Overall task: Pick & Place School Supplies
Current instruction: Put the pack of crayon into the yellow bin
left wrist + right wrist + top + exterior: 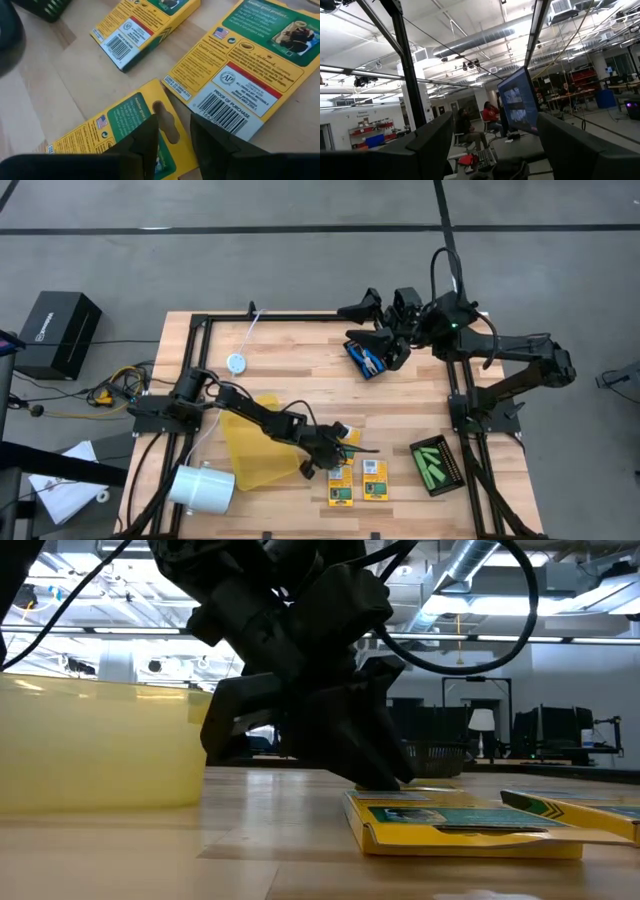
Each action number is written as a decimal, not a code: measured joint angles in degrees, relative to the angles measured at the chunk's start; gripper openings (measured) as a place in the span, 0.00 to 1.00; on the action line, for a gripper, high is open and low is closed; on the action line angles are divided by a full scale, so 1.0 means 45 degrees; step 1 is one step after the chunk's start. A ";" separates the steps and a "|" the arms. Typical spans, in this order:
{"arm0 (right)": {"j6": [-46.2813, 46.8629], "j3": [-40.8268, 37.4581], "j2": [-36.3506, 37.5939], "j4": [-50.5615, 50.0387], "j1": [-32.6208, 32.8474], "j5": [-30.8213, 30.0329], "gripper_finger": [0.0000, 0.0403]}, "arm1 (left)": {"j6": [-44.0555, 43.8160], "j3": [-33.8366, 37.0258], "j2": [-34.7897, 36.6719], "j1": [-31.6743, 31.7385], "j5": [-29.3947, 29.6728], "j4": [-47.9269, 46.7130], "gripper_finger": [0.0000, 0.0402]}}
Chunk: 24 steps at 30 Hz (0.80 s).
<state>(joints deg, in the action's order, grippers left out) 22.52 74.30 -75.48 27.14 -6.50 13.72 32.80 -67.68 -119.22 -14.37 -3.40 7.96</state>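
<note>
Three yellow-and-green crayon boxes lie flat near the table's near edge: two side by side (340, 485) (374, 478) and a third (350, 438) just beyond them. My left gripper (336, 450) (174, 120) reaches down to the third box (125, 125), open by a narrow gap. One finger is over the box's hang-tab end and the other is just past its edge. My right gripper (362, 325) (495, 117) is partly open and held in the air beside the blue-handled scissors (364, 358). Green sticks (434, 463) lie in a black mesh tray. My left gripper comes at the third crayon box slanting down from the table's left, its fingers (150, 142) astride the hang-tab end (167, 107). The box lies flat on the table. Whether the fingers touch the box, I cannot tell.
A flat yellow tray (255, 442) (95, 750) lies under the left arm, and a white cylinder (200, 486) sits at the near left corner. A small white round thing with a cord (237, 363) lies far left. People sit in the room beyond (490, 117).
</note>
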 joint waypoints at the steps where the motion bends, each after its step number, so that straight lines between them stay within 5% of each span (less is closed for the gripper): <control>1: 0.0000 0.0000 0.0000 -0.0006 0.0000 0.0000 0.68 | 0.0000 0.0000 0.0000 0.0000 0.0000 0.0001 0.27; 7: 0.0043 0.0000 0.0088 -0.0496 0.0000 0.0045 0.68 | -0.0063 -0.0049 0.0725 0.0017 0.0222 0.0022 0.27; 10: 0.0640 0.0020 0.0725 -0.3022 0.0041 0.0282 0.67 | -0.0895 -0.0078 0.1561 0.0252 0.0347 0.0092 0.27; 15: 0.1626 0.0520 0.1766 -1.0332 0.0747 -0.0468 0.60 | -0.2389 0.0265 0.3217 0.1152 0.0448 0.0003 0.27; 24: 0.3657 0.0529 0.1390 -1.6233 0.3917 -0.1271 0.45 | -0.2804 0.1205 0.6237 0.3347 0.0361 -0.0044 0.26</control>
<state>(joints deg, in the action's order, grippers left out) 38.98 76.69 -69.23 -45.91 11.13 8.00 20.18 -62.26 -91.15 0.69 -1.77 7.76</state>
